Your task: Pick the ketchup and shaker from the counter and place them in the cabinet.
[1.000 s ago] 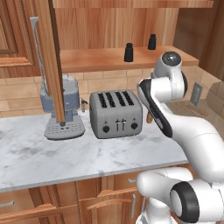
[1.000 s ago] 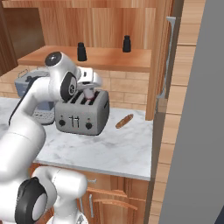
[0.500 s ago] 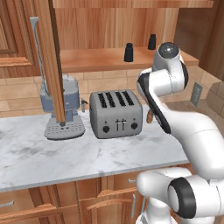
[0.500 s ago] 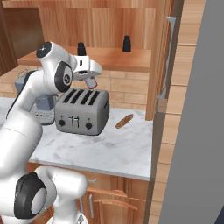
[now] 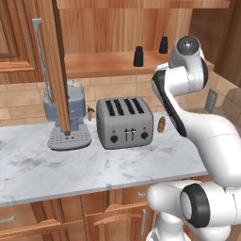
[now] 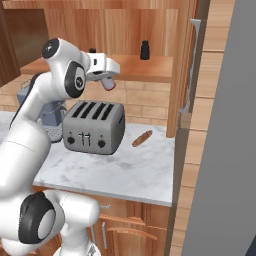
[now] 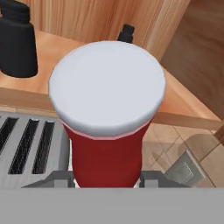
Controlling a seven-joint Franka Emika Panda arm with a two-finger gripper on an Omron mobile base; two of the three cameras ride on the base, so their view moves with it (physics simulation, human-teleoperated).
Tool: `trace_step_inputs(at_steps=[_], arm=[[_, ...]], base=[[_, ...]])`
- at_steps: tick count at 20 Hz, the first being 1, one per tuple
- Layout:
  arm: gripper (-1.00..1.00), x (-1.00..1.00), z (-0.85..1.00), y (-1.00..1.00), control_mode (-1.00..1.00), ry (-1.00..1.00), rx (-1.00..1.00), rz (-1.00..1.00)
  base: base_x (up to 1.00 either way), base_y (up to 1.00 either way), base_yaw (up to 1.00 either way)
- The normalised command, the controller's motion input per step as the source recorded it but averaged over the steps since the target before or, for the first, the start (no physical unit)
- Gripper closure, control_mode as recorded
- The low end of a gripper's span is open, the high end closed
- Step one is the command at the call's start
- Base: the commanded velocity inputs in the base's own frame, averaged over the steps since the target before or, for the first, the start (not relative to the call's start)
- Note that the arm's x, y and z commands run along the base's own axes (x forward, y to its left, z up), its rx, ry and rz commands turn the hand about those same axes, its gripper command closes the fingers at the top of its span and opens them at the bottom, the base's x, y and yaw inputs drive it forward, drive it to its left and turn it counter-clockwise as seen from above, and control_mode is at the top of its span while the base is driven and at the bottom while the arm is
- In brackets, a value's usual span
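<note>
Arm raised, gripper (image 6: 107,84) apparently holding ketchup (image 7: 107,118) above toaster (image 6: 94,126)

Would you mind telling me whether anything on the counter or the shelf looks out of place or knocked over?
Nothing looks spilled or toppled. The toaster stands square on the counter, and two black items stand upright on the cabinet shelf. The one oddity is a small tan-brown oval item lying loose beside the toaster. The gripper holds the ketchup aloft.

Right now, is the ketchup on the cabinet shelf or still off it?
Off it. The ketchup is held in the hand, in the air above the toaster, short of the cabinet shelf.
</note>
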Motion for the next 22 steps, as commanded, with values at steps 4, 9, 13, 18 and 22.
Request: trace_step_inputs(at_steps=[4,9,13,18,22], arm=[[1.0,0.09,0.2,-0.06,-1.0,-0.06,0.0,0.0],[1.0,0.22,0.13,-0.01,-1.0,-0.04,0.0,0.0],[1.0,0.2,0.12,0.0,-1.0,-0.05,0.0,0.0],[1.0,0.14,0.12,0.0,-1.0,-0.05,0.0,0.0],[1.0,0.17,0.03,0.0,-1.0,-0.04,0.0,0.0]], base=[[0.0,0.0,0.0],[0.0,0.0,0.0],[0.0,0.0,0.0],[0.0,0.0,0.0],[0.0,0.0,0.0]])
